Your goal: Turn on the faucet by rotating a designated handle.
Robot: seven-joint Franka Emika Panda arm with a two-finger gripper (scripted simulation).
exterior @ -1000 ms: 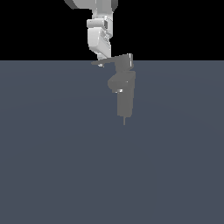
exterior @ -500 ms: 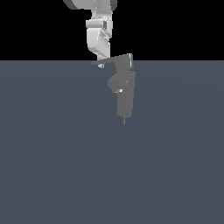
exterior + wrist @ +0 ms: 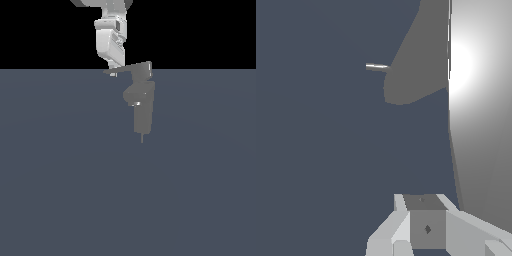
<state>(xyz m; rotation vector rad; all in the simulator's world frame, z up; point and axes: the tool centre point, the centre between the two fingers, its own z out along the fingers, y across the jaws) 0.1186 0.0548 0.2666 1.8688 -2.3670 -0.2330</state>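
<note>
The faucet [image 3: 142, 107] is a matte grey upright fixture standing on the blue-grey floor. Its thin pin [image 3: 142, 138] points down. The handle [image 3: 131, 67] is a flat grey blade reaching from the top cap toward the exterior view's left. My gripper [image 3: 114, 73] comes down from above on the white arm and sits at the handle's outer tip, touching or very close to it. In the wrist view the fingers [image 3: 423, 220] are together, shut and empty, beside the broad bright handle blade [image 3: 476, 110]. The faucet body [image 3: 416, 65] and the pin [image 3: 376, 66] lie beyond them.
A flat blue-grey floor [image 3: 65, 190] fills the lower scene, with black background above it. The white arm [image 3: 111, 35] hangs over the handle's tip. No other objects show.
</note>
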